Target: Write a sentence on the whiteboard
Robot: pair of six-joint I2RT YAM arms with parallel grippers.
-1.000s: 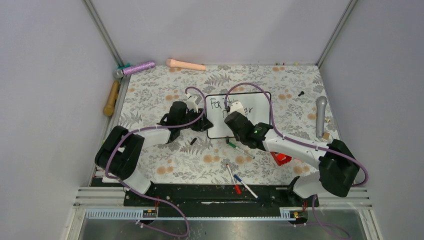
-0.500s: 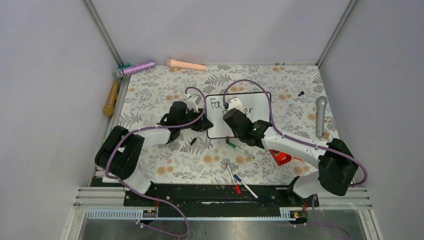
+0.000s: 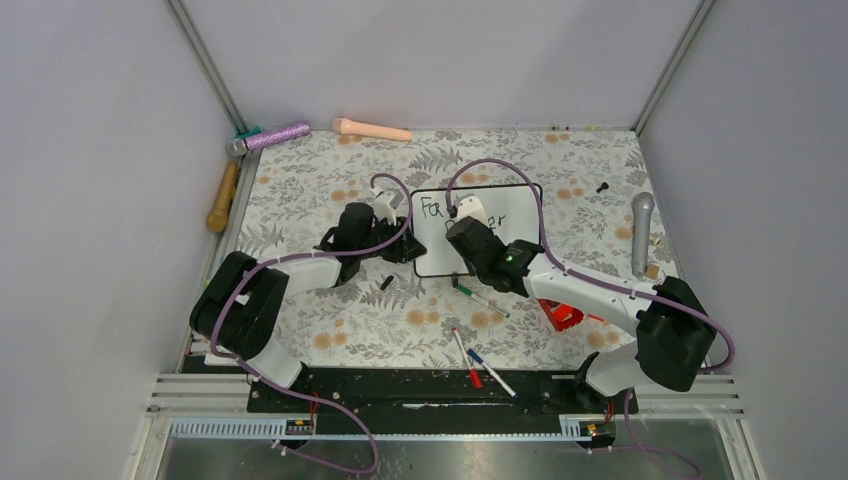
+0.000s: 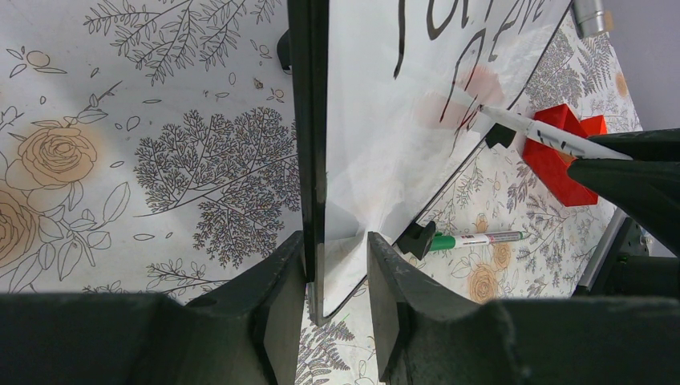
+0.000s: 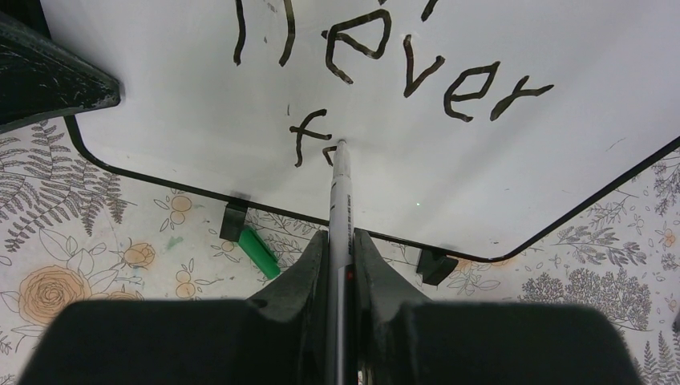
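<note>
The whiteboard (image 3: 515, 215) lies mid-table, white with a thin black frame. My left gripper (image 3: 412, 245) is shut on its left edge; in the left wrist view the frame stands between the fingers of the gripper (image 4: 337, 257). My right gripper (image 5: 341, 241) is shut on a marker (image 5: 340, 200), whose tip touches the board (image 5: 481, 184). The sentence (image 5: 401, 64) shows "never", and below it an "f" (image 5: 305, 136) with a short stroke beside it at the marker tip. From above, the right gripper (image 3: 462, 222) hides most of the writing; "Fa" (image 3: 432, 208) and "er" show.
A green marker (image 3: 480, 298) lies just in front of the board, a red marker (image 3: 466, 358) and a blue one (image 3: 492, 372) nearer the bases. A red block (image 3: 563, 317) sits under the right arm. A grey microphone (image 3: 641, 232) lies right; toys line the back left corner.
My right gripper has barely moved over the board with the marker. The left arm and the board have not moved.
</note>
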